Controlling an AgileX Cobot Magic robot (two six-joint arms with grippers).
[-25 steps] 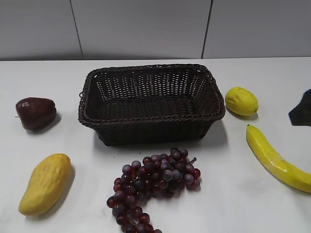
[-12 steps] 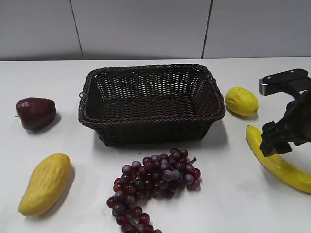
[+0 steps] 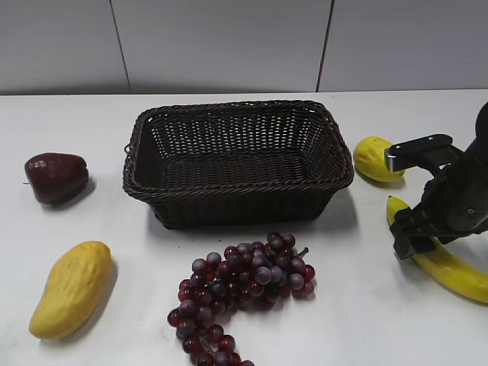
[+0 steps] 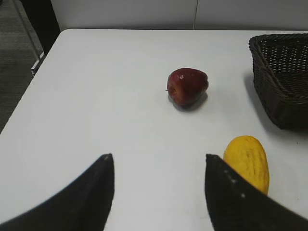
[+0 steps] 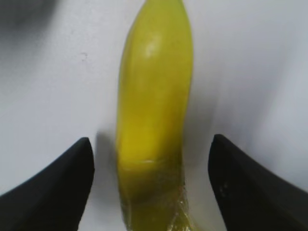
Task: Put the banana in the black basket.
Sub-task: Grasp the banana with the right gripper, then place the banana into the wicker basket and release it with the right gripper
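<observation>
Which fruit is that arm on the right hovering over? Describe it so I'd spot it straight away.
Start at the big dark woven black basket mid-table and look right, past the small round lemon. Just nearer the camera lies the banana, with the right gripper over it, jaws open on either side. It is long, slim and curved; the lemon is stubby, the mango plump.

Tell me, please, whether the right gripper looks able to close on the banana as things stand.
Probably yes. The right gripper is open and sits right over the banana, one finger on each side, with only bare table between them and the fruit.
</observation>
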